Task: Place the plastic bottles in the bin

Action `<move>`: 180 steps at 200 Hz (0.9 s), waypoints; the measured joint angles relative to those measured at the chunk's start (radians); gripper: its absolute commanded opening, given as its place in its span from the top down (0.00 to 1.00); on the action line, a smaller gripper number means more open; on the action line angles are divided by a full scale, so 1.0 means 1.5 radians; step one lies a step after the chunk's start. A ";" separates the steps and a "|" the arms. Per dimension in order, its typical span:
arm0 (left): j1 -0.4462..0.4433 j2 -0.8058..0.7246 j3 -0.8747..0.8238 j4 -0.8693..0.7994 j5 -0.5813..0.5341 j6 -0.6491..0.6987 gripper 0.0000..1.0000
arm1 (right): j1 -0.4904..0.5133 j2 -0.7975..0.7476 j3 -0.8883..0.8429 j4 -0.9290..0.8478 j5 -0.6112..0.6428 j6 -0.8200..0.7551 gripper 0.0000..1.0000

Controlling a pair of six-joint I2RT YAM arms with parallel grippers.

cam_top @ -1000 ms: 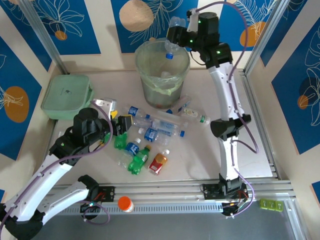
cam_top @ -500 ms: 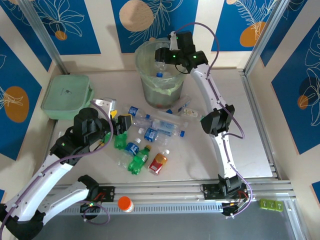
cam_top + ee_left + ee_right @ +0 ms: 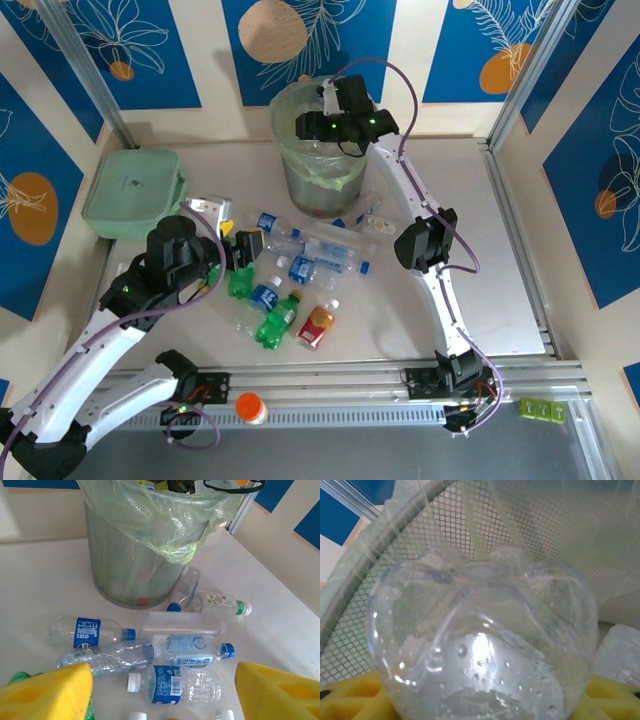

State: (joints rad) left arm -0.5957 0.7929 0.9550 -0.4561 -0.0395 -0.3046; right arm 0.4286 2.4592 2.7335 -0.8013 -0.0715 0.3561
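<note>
The left hand (image 3: 162,680) is hanging with its yellow fingers (image 3: 50,692) spread wide and nothing between them. Just ahead of the fingertips the plastic bottles (image 3: 107,657) are lying on their sides in a loose heap. Ahead and to the hand's left one is showing a blue label (image 3: 87,632). Straight ahead, nearest the gap, another is showing a barcode label (image 3: 167,684). Farther ahead to the right, a white label with green leaves (image 3: 220,600) is facing up. None of the print is reading clearly; it is too small.

They are looking empty, so I judge them light, thin-walled and easily crushed, smooth enough to slip and round enough to roll away. I would take one across its middle at the label, squeezing gently.

Beyond the heap the bin (image 3: 125,575) is standing upright, lined with a green bag (image 3: 165,530). The right hand (image 3: 480,702) is reaching inside its rim with a clear bottle (image 3: 480,640) sitting base-up between its fingers. Whether they are gripping or letting go, I cannot tell.
</note>
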 measured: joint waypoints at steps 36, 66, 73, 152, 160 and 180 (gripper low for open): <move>0.000 0.000 0.000 0.000 -0.001 0.000 0.24 | 0.000 0.000 0.000 -0.001 0.001 -0.004 0.26; 0.000 0.000 -0.001 0.000 -0.008 0.001 0.24 | 0.000 -0.001 0.000 -0.001 0.003 -0.006 0.26; 0.000 0.000 -0.001 0.000 -0.010 0.001 0.24 | 0.000 -0.001 0.000 -0.001 0.003 -0.006 0.26; 0.001 0.003 -0.001 -0.001 -0.010 0.004 0.24 | 0.016 -0.114 0.000 -0.035 0.044 -0.021 0.27; 0.001 0.005 -0.001 -0.001 -0.009 -0.001 0.24 | 0.025 -0.140 -0.005 -0.040 0.054 -0.026 0.26; 0.001 0.009 -0.001 -0.011 -0.009 -0.013 0.25 | 0.053 -0.220 -0.048 -0.047 0.076 -0.035 0.27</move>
State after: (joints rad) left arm -0.5945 0.8070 0.9543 -0.4721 -0.0532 -0.3248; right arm 0.5076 2.1284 2.6621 -0.8719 0.0429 0.3038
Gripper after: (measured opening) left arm 0.756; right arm 0.734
